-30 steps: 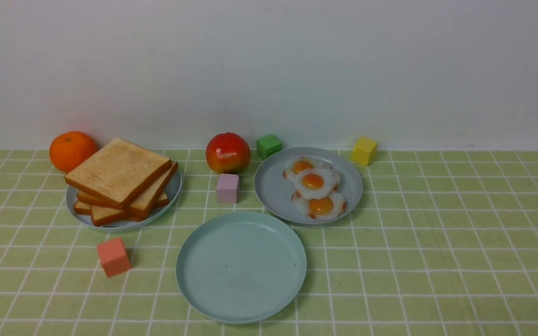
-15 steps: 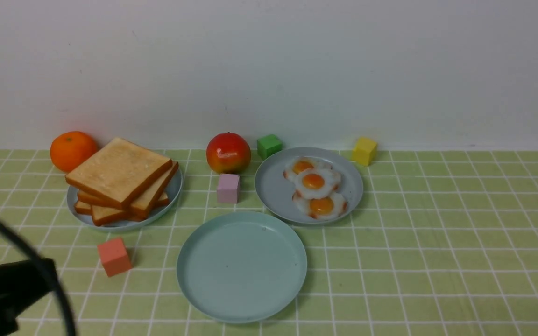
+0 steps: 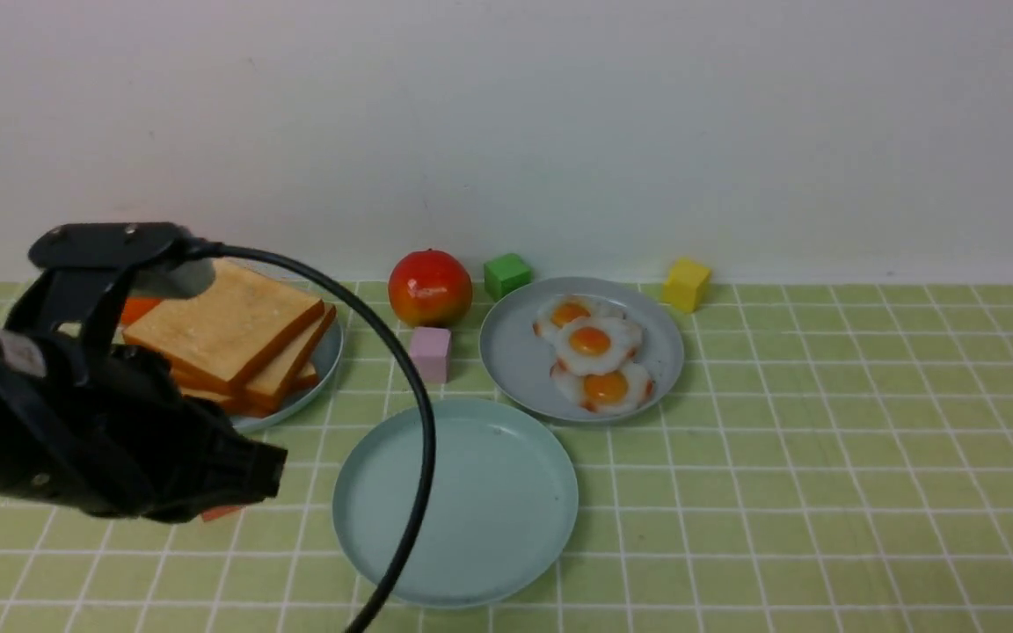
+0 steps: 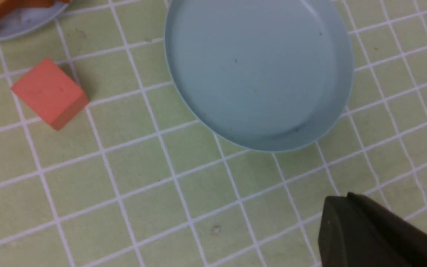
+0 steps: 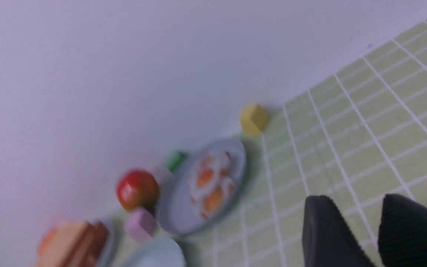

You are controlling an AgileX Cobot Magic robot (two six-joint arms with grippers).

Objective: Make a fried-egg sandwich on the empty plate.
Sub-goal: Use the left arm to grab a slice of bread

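The empty mint-teal plate (image 3: 455,505) lies at the front centre; it also shows in the left wrist view (image 4: 258,74). Several plain toast slices (image 3: 225,330) are stacked on a grey-blue plate (image 3: 328,356) at the back left. Three fried eggs (image 3: 593,345) lie on another grey-blue plate (image 3: 513,365) behind the empty plate. No assembled fried-egg sandwich is in view. My left gripper (image 3: 271,468) hangs above the cloth just left of the empty plate, its fingers pressed together and empty (image 4: 341,203). My right gripper (image 5: 354,211) is open and empty, outside the front view.
A red apple (image 3: 429,287), green cube (image 3: 506,275), pink cube (image 3: 429,354) and yellow cube (image 3: 685,283) stand near the back. My left arm mostly hides an orange (image 3: 139,308) and a salmon cube (image 4: 46,92). A black cable (image 3: 414,413) arcs over the empty plate's left side.
My left arm has come up from the bottom left corner and moved right, now covering the orange and the salmon cube in the front view. Nothing on the table has moved.
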